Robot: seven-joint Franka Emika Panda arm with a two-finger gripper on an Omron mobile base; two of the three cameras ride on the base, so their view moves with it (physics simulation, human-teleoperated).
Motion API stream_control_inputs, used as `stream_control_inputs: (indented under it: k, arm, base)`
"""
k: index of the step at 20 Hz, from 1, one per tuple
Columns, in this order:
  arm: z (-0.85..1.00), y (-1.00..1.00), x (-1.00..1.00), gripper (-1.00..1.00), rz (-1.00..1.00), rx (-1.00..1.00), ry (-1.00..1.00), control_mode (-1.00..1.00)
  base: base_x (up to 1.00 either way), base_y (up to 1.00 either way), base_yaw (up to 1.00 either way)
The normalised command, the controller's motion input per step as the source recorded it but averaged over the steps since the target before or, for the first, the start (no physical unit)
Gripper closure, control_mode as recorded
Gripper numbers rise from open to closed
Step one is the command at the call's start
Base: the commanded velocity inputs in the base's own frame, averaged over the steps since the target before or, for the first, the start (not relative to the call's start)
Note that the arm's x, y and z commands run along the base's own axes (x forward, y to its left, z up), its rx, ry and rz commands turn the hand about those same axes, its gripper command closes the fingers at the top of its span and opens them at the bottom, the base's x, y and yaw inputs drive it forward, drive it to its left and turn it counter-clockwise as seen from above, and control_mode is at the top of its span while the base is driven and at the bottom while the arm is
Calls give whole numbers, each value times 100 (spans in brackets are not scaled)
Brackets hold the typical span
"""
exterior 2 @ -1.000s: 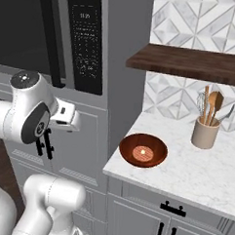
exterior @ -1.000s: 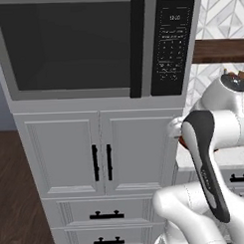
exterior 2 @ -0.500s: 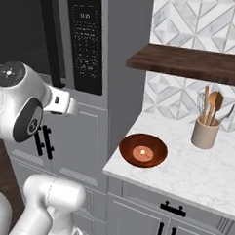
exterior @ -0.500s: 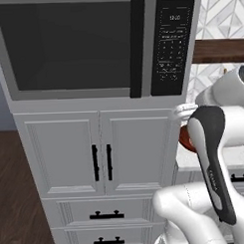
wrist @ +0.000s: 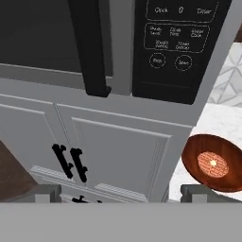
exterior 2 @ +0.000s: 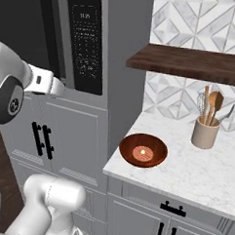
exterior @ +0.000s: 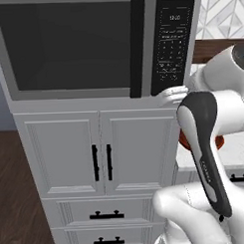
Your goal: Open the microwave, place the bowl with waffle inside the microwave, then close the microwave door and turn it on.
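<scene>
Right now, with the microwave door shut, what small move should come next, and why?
Probably raise the open end effector to the black handle strip of the microwave door: the door is shut, the strip sits above the fingertips, and the bowl with waffle waits on the counter.

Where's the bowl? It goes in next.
In the right base view the bowl sits on the counter, right of the microwave, left of the utensil cup.

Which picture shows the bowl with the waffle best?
The right base view: the whole bowl with waffle sits unblocked on the counter. The hand view shows it close but cut off at the edge. In the left base view only reddish slivers peek from behind the arm.
</scene>
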Motion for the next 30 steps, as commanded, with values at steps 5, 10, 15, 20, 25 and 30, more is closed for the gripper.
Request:
stream_control_inputs:
  k: [5,10,15,20,25,30]
  arm:
    - [24,50,3,-100,0,-3,0,-100]
    - [0,42,40,-100,-3,-10,0,-100]
    - [0,11,55,-100,-6,-5,0,-100]
    - [0,0,52,-100,-2,0,-1,-100]
    - [0,0,51,-100,-2,0,-8,-100]
    - [-2,0,57,-100,-2,-2,-2,-100]
  base:
    - [0,0,0]
    - [0,0,0]
    - [0,0,0]
    - [0,0,0]
    - [0,0,0]
    - [0,0,0]
